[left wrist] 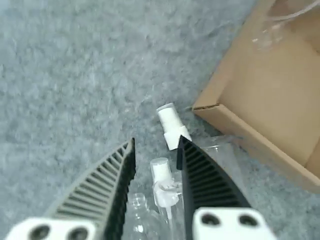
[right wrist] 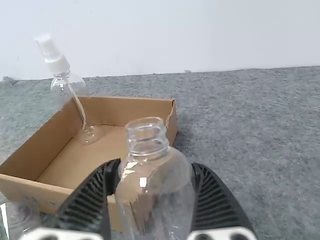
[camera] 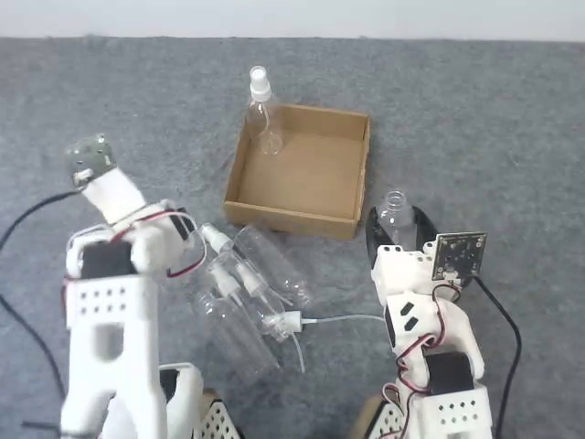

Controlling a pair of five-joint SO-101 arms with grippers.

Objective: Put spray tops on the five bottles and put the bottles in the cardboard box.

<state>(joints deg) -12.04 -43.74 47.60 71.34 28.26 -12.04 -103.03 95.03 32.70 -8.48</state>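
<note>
Holding an uncapped bottle (right wrist: 150,170) upright just beside the cardboard box (camera: 291,219), the right gripper (right wrist: 152,172) is clamped on it. The left gripper (left wrist: 156,145), jaws apart, hovers over a spray top (left wrist: 170,125); probably it must grasp this next.

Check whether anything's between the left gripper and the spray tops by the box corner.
Nothing visible does. The left gripper hangs open right over them, with one spray top between its jaws and a second spray top just past the tips.

grey felt-like table covering (camera: 494,119), plain white wall behind it (right wrist: 210,30)
</note>
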